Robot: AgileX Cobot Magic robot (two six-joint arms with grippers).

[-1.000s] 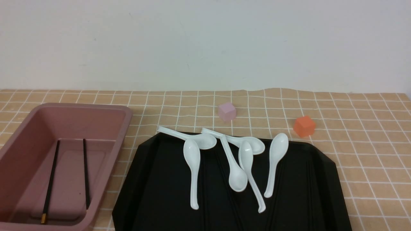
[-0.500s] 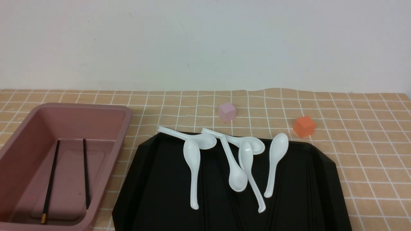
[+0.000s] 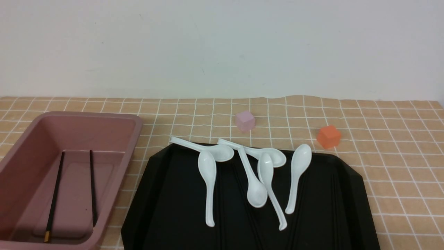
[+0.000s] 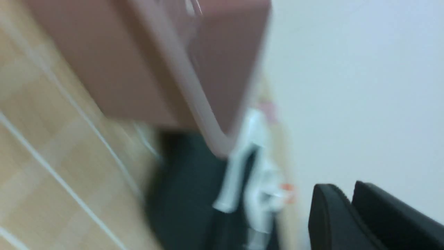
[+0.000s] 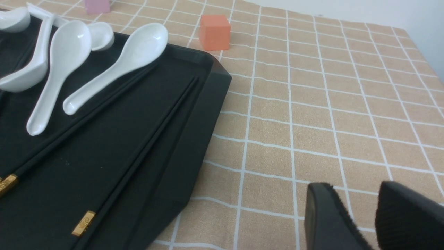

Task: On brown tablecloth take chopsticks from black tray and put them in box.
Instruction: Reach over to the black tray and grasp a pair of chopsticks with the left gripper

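- The brown tablecloth [image 3: 399, 156] is covering the whole tabletop, and its far edge is rippling slightly against the wall.
- The black tray [image 3: 173, 194] is lying flat on the cloth in the middle of the front view, running off the near edge of the picture.
- The box [image 3: 93, 133] is sitting on the cloth just left of the tray, its long side pointing away from the robot.
- Six white spoons [image 3: 256, 194] are lying scattered on the far half of the tray, some crossing one another and two handles poking over the far rim.
- Two chopsticks [image 3: 57, 187] are lying side by side on the floor of the box. Several more [image 5: 138, 151] are lying on the tray's right part, gold tips toward the robot.
- The left gripper [image 4: 352, 189] is showing in a blurred wrist view near the box's corner, its fingers slightly open and holding nothing.
- The right gripper [image 5: 362, 189] is hanging over bare cloth right of the tray, empty. A slim gap is showing at the tips, yet whether the fingers are meeting lower down I cannot tell.
- A lilac cube [image 3: 245, 121] and an orange cube [image 3: 328, 136] are standing on the cloth beyond the tray.
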